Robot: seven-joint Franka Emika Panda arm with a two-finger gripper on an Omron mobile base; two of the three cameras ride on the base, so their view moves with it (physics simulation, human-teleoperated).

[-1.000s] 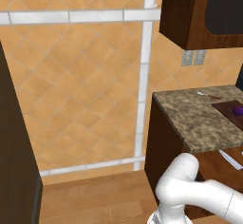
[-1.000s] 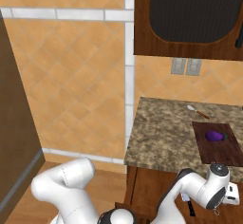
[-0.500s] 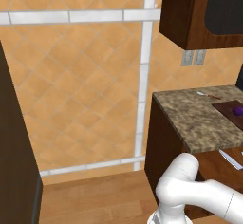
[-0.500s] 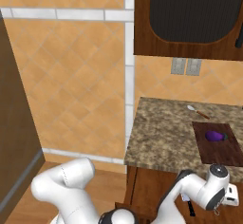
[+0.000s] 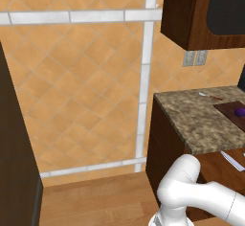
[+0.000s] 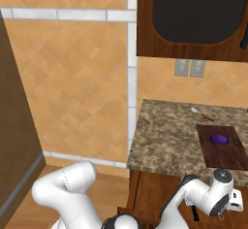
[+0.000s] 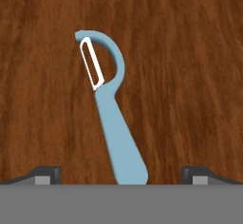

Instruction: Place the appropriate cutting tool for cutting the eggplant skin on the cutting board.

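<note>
In the left base view, a speckled brown stone countertop (image 5: pixel 198 119) runs along the right side, set on dark wood cabinets. At its far right edge lies the dark reddish-brown cutting board (image 5: pixel 232 111), cut off by the frame, with the small purple eggplant (image 5: pixel 240 111) on it. Beyond the board, near the wall, a small utensil with a pale head and reddish handle (image 5: pixel 209 95) lies on the stone. Two grey outlets (image 5: pixel 194 58) sit on the orange tiled wall (image 5: pixel 81 91) under a dark upper cabinet (image 5: pixel 191 14). Below the counter's near edge, a slim pale tool (image 5: pixel 233 160) lies on a brown wooden surface. The white arm (image 5: pixel 196 196) rises from the lower right.

In the right base view, the cutting board (image 6: pixel 220 146) lies on the right part of the countertop (image 6: pixel 169 136), and the eggplant (image 6: pixel 219 139) rests on its far half. The small utensil (image 6: pixel 201 114) lies just beyond the board's far left corner, apart from it. The arm (image 6: pixel 68 189) curves from the lower left, and its hand (image 6: pixel 220 199) hangs below the counter's front edge at the lower right.

In the hand view, a light blue peeler (image 7: pixel 110 109) lies flat on a dark wood-grain surface (image 7: pixel 190 76), its curved head and white blade far from the camera, its handle reaching down between the fingers. The gripper (image 7: pixel 121 175) sits over the handle end with its fingertips (image 7: pixel 45 174) spread wide on either side, not touching the peeler.
</note>
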